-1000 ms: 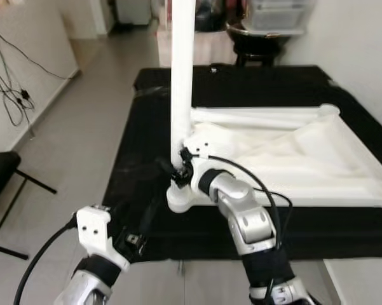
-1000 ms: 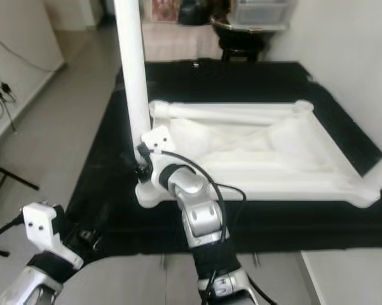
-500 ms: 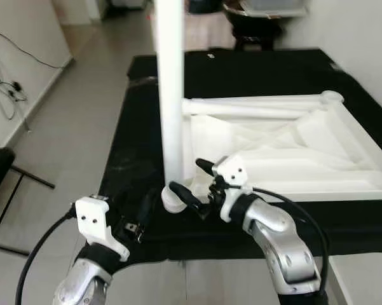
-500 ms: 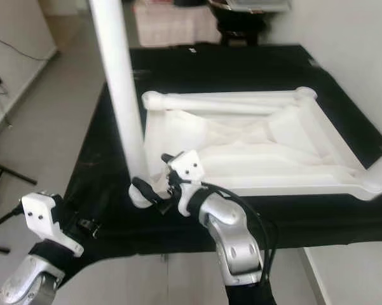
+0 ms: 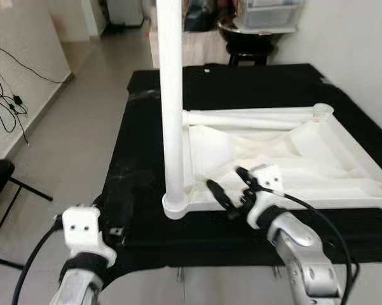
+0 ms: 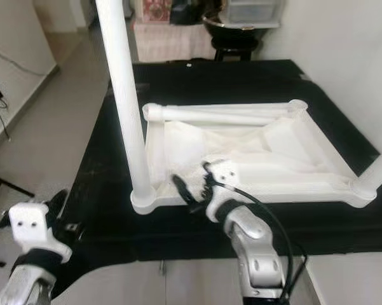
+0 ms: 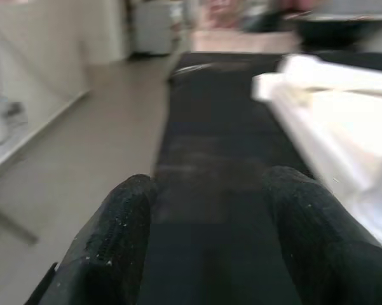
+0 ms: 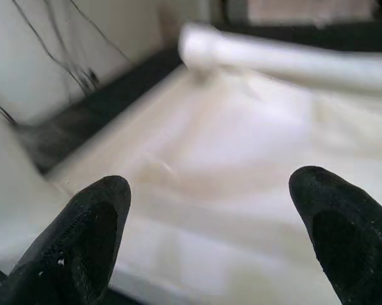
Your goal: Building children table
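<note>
Your white children's table top (image 5: 292,159) lies upside down on the black mat (image 5: 140,146), and one white table leg (image 5: 171,95) stands upright in the near corner socket on the robot's left, its round base resting at the mat-level corner of the frame. A second leg (image 6: 378,171) angles up from the near corner on the robot's right. Your right gripper (image 5: 232,190) hovers well above the near edge rail of the table top, a little to the right of the upright leg and apart from it, with its two black fingers (image 8: 95,235) spread wide and nothing between them; its wrist camera looks across the pale underside of the table top toward the far rail. Your left gripper (image 7: 206,254) is over the near left part of the mat, beside the table frame, fingers parted and empty, though that view is blurred, so how close it sits to the mat is hard to judge. Grey floor tiles (image 5: 70,140) run along the robot's left.
</note>
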### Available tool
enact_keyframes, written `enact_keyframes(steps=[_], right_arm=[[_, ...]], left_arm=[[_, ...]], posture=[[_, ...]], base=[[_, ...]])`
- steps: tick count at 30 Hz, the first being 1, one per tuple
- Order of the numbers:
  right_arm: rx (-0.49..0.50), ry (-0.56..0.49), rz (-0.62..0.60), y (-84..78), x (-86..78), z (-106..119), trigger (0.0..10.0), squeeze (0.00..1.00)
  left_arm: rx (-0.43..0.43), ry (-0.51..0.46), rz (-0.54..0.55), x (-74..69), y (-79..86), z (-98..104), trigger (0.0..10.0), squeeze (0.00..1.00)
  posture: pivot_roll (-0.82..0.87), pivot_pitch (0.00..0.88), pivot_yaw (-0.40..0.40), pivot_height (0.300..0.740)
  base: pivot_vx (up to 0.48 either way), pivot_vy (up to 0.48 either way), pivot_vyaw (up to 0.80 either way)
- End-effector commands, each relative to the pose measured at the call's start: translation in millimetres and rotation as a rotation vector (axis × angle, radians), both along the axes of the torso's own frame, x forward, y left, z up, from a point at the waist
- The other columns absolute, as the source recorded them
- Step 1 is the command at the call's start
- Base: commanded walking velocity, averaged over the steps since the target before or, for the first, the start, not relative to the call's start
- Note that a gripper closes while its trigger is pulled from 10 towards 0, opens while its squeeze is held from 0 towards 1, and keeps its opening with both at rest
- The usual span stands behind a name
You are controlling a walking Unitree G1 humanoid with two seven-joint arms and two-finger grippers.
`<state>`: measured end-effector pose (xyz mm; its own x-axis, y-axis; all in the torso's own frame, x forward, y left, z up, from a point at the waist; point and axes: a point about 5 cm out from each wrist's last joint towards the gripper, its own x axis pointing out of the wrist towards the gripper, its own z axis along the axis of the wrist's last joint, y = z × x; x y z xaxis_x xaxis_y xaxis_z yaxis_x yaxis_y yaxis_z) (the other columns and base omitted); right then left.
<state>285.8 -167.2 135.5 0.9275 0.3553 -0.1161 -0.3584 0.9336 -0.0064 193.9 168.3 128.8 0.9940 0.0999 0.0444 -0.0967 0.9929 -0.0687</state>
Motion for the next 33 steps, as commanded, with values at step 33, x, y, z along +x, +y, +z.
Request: enact_keyframes(steps=[33], right_arm=[[-0.087,-0.04,-0.028,4.5,14.0,-17,10.0,0.0]], left_arm=[[0.087,0.024,0.037,15.0,-0.8,-22,10.0,0.0]], posture=[[-0.03,0.0,0.011,0.74]], base=[[0.0,0.0,0.0]])
